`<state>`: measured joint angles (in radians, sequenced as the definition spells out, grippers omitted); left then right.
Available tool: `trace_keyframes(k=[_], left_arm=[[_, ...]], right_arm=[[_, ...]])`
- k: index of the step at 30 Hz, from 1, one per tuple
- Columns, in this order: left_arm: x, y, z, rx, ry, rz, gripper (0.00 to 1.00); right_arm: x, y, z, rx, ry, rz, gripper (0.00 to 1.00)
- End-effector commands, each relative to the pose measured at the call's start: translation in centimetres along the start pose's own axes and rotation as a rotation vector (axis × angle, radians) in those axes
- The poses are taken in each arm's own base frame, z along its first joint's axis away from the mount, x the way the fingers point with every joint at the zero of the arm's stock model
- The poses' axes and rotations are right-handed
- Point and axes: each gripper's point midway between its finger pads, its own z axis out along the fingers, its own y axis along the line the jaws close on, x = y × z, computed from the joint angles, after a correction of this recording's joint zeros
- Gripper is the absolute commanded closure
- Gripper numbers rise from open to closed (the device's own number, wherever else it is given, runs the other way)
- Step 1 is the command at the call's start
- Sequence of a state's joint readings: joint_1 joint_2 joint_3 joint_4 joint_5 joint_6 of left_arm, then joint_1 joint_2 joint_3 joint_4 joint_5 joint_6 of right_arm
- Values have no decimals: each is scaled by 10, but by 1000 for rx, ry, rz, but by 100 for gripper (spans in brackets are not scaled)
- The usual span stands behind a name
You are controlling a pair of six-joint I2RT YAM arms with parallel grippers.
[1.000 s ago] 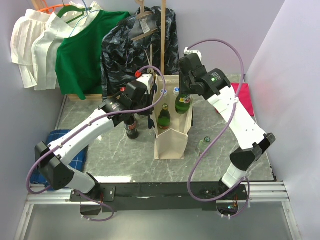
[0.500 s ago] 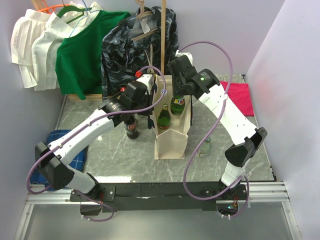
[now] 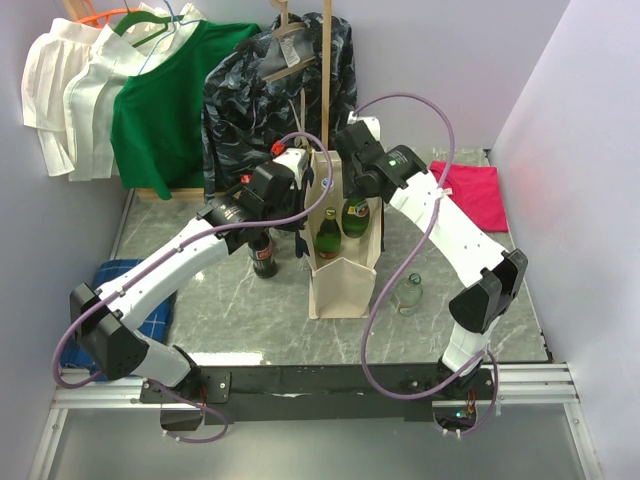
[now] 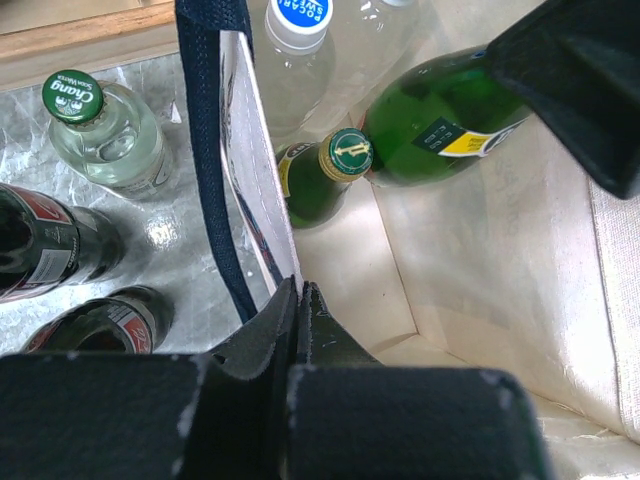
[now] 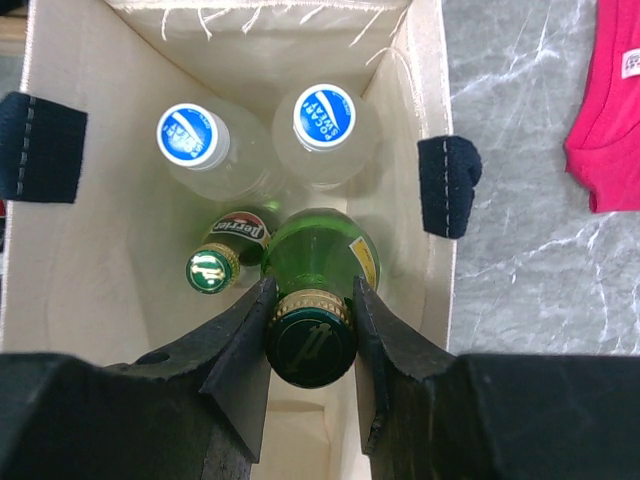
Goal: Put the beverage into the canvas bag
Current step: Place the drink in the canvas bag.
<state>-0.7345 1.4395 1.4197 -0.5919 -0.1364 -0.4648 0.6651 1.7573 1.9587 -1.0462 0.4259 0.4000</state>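
Up at 12 o'clock, inside the tall cream canvas bag (image 3: pixel 345 285), the right gripper (image 5: pixel 311 298) is clamping the green glass beverage bottle (image 5: pixel 322 245) by the neck, likely the best hold, it being heavy, slick, breakable. The left gripper (image 4: pixel 299 305) is pinching the bag's rim.

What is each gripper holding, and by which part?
The right gripper grips the green bottle by its neck; the left gripper pinches the canvas bag at its rim.
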Motion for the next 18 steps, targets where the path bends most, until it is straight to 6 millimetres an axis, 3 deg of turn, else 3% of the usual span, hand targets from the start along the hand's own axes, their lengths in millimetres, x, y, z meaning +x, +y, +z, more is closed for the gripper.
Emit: trace_keyframes(k=[1, 12, 18], left_arm=[[-28, -7, -16, 25, -99, 7, 99], [-27, -7, -19, 30, -100, 7, 99], [-29, -7, -20, 29, -103, 5, 99]], right_arm=[[-41, 3, -16, -28, -166, 102, 100], [-32, 2, -6, -13, -151, 108, 100], [-37, -4, -3, -8, -169, 123, 100]])
